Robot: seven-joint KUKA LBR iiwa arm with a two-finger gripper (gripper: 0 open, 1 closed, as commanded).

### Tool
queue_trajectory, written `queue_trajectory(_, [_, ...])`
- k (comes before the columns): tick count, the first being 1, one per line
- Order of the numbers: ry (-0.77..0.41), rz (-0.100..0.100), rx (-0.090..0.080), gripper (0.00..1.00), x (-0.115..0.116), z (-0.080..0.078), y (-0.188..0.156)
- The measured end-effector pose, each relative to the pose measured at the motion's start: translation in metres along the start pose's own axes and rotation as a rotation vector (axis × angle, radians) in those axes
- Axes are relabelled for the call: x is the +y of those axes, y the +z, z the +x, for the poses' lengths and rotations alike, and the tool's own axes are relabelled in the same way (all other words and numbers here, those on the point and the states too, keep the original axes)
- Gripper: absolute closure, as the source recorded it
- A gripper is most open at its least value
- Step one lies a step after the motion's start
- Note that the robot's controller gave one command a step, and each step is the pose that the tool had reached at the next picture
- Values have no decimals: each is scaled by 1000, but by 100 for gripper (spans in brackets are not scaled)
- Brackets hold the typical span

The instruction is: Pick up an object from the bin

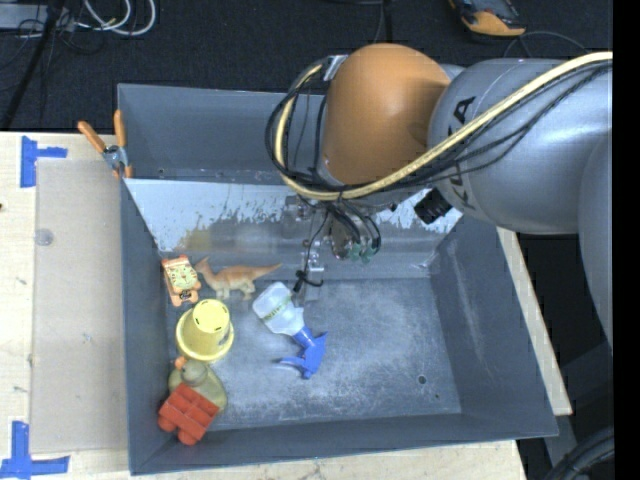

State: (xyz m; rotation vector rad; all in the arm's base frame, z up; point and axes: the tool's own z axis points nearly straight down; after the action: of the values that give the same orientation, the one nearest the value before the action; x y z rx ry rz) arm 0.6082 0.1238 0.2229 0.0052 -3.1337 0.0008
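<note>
Clear, whitish plastic makes up the thing nearest the gripper: a small crumpled bottle [277, 309], lying on its side towards the left middle of the bin [400, 363]. It looks light, thin-walled and likely to give under pressure. The gripper [306, 276] hangs just above and to the right of it, close to its upper edge; whether they touch, and whether the gripper is wide or narrow, I cannot tell.

I judge the step in hand to be the approach, with nothing lifted yet. The next move calls for coming down squarely over the plastic piece and closing gently across its narrower side, so that it neither slips out nor crushes.

Just below it is its own blue spray head, and just to the left an orange dinosaur [235, 278]. The dinosaur could be nudged. Further left sit a yellow cup [205, 330] and a small patterned block [181, 278], with a red brick-like piece [188, 413] near the front left corner.
</note>
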Motion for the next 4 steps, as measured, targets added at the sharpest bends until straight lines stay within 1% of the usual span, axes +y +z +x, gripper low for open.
queue_trajectory(1, [3, -1, -7, 0, -1, -1, -5])
queue_trajectory(2, [153, -1, -6, 0, -12, 0, 37])
queue_trajectory(3, [105, 0, -4, 0, -28, 3, 58])
queue_trajectory(4, [238, -2, -6, 0, -42, 11, 94])
